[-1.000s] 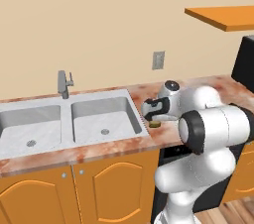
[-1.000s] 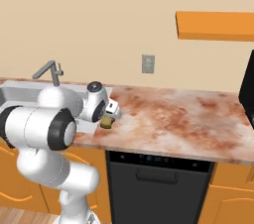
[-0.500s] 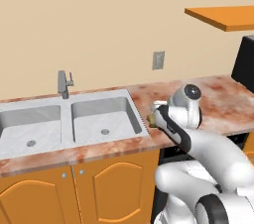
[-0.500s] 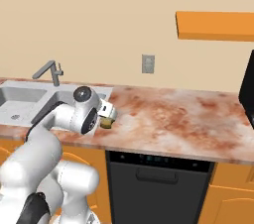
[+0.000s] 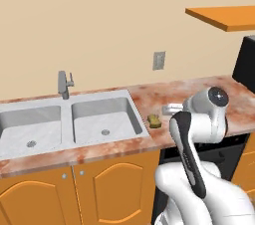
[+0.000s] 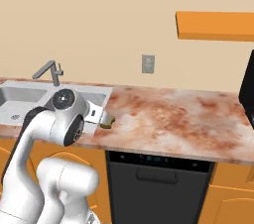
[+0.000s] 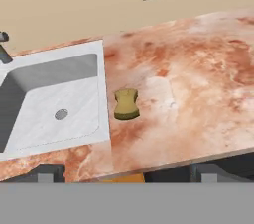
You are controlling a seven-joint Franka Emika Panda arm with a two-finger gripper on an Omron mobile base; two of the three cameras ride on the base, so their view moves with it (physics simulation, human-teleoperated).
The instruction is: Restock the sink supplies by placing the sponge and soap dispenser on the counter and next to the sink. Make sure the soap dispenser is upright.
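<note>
One sponge (image 7: pixel 126 103) lies flat on the counter (image 7: pixel 198 99), just beside the sink (image 7: pixel 54 104). Gripper (image 7: pixel 124 171) hangs above it, jaws wide apart, holding nothing.

Long table (image 5: pixel 199 92) of reddish-brown and white marbled stone, running along the beige wall above orange cabinets. Set into its left part: a light grey double-basin sink (image 5: pixel 89 100) with round drains and a grey faucet (image 5: pixel 63 84) at the back rim. Lying flat on the stone just beside the sink's right rim: a small yellow-tan sponge (image 7: pixel 126 103), pinched at the middle, darker olive along its near side. Apart from the rim, not touching it.
</note>
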